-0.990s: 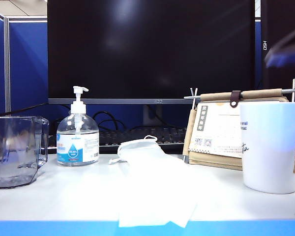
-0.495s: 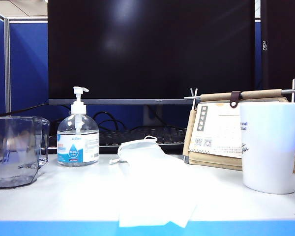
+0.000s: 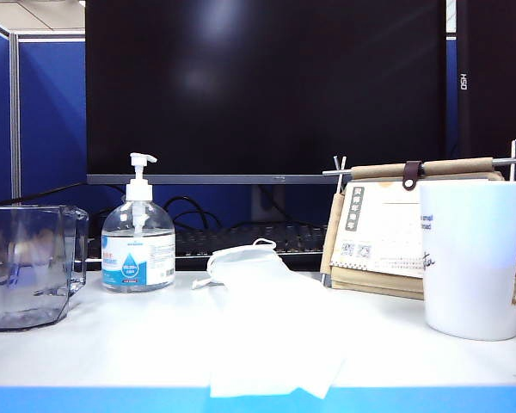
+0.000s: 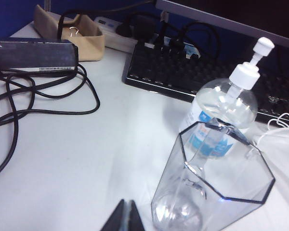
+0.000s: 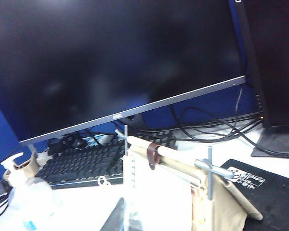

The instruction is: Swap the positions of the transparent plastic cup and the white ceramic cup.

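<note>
Transparent plastic cup (image 3: 30, 265) stands far left on the counter (image 3: 155, 344), white ceramic cup (image 3: 473, 258) far right, not yet swapped; left claw (image 4: 126, 217) and right claw (image 5: 120, 216), tips together, must open to grasp.

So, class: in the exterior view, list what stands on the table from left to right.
transparent plastic cup → pump bottle → white face mask → desk calendar → white ceramic cup. Neither gripper shows in this view.
</note>
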`<control>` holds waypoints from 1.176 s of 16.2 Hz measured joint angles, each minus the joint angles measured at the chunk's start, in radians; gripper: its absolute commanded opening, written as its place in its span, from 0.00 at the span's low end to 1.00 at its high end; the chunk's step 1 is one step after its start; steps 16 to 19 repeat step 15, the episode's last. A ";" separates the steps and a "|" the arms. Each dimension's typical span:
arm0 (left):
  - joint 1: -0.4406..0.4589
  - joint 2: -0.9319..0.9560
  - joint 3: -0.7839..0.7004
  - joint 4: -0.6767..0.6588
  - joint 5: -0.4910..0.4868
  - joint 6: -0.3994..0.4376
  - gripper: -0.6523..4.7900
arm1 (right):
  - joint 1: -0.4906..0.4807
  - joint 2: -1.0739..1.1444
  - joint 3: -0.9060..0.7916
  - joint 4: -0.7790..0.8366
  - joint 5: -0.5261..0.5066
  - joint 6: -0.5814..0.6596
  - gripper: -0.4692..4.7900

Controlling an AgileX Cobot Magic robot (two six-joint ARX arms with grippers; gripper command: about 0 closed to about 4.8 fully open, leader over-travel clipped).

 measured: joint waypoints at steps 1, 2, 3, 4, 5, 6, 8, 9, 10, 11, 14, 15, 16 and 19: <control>0.000 0.000 0.000 0.000 0.000 0.000 0.12 | 0.000 0.000 0.000 0.000 0.000 0.000 0.08; 0.002 0.000 0.000 0.000 0.000 0.000 0.12 | 0.000 0.000 0.000 0.000 0.000 0.000 0.08; 0.029 0.000 0.000 0.000 0.003 0.000 0.12 | 0.001 0.000 0.000 0.000 0.000 0.000 0.08; 0.074 0.000 0.000 0.000 0.003 0.000 0.12 | 0.001 0.000 0.000 0.000 0.000 0.000 0.08; 0.118 0.000 0.000 0.000 0.003 0.000 0.12 | 0.001 0.000 0.000 0.000 0.000 0.000 0.08; 0.157 0.000 0.000 0.000 0.002 0.000 0.12 | 0.001 0.000 0.000 0.000 0.000 0.000 0.08; 0.213 0.000 0.000 0.000 -0.006 0.000 0.12 | 0.001 0.000 0.000 0.000 0.000 0.000 0.08; 0.211 0.000 0.000 0.000 -0.005 0.000 0.12 | 0.001 0.000 0.000 0.000 0.000 0.000 0.08; 0.211 0.000 0.000 0.000 -0.004 0.000 0.12 | 0.001 0.000 0.000 0.000 0.000 0.000 0.08; 0.211 0.000 0.000 0.000 -0.004 0.000 0.12 | 0.001 0.000 0.000 0.000 0.000 0.000 0.08; 0.211 0.000 0.000 0.000 -0.003 0.000 0.12 | 0.001 0.000 0.000 0.000 0.000 0.000 0.08; 0.211 0.000 0.000 0.000 -0.004 0.000 0.12 | 0.001 0.000 0.000 0.000 0.000 0.000 0.08; 0.211 0.000 0.000 0.000 -0.004 0.000 0.12 | 0.001 0.000 0.000 0.000 0.000 0.000 0.08; 0.211 0.000 0.000 0.000 -0.004 0.000 0.12 | 0.001 0.000 0.000 0.000 0.000 0.000 0.08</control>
